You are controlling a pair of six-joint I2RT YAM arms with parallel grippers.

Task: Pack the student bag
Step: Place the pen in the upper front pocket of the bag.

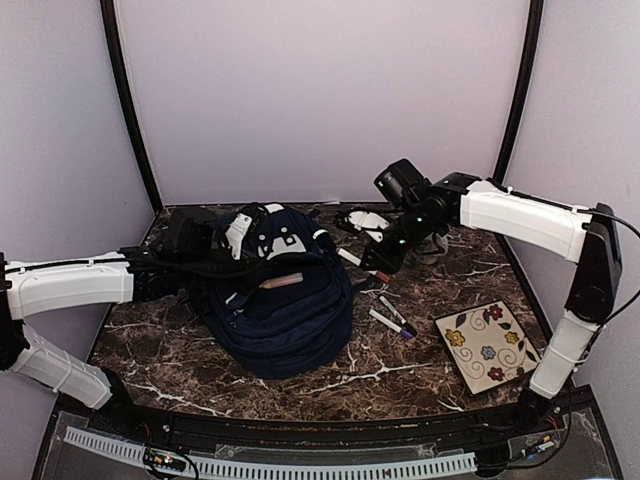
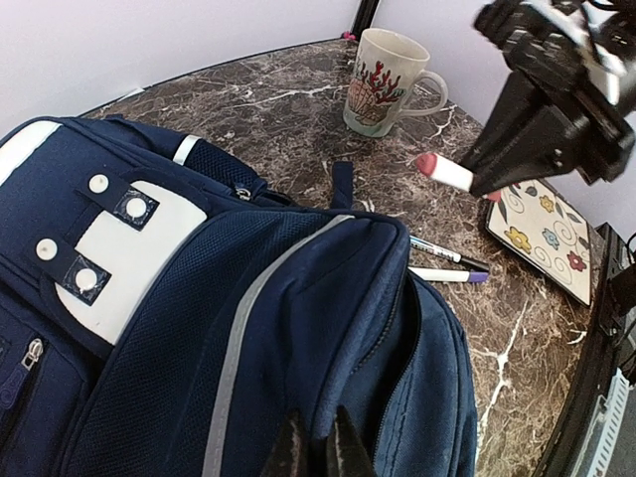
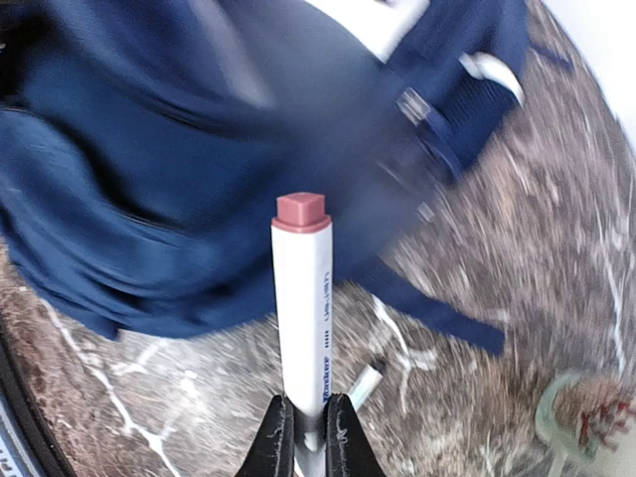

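The student bag (image 1: 285, 315) is a navy backpack lying left of the table's middle, with its white slotted patch (image 2: 129, 248) facing up and a zip pocket gaping. My left gripper (image 2: 316, 442) is shut on a fold of the bag's blue fabric at the edge of that opening; from above, the left gripper (image 1: 238, 272) rests on the bag's top. My right gripper (image 3: 310, 432) is shut on the end of a white marker (image 3: 301, 298) with a pinkish-red cap. It holds the marker above the table just right of the bag, cap away from the bag. The left wrist view shows the same marker (image 2: 447, 172).
Two more markers (image 1: 392, 318) lie on the marble table (image 1: 180, 350) right of the bag. A flowered square plate (image 1: 488, 345) sits at the front right. A mug (image 2: 386, 81) with a red coral print stands behind the right arm. A pinkish pen (image 1: 282, 281) lies in the bag.
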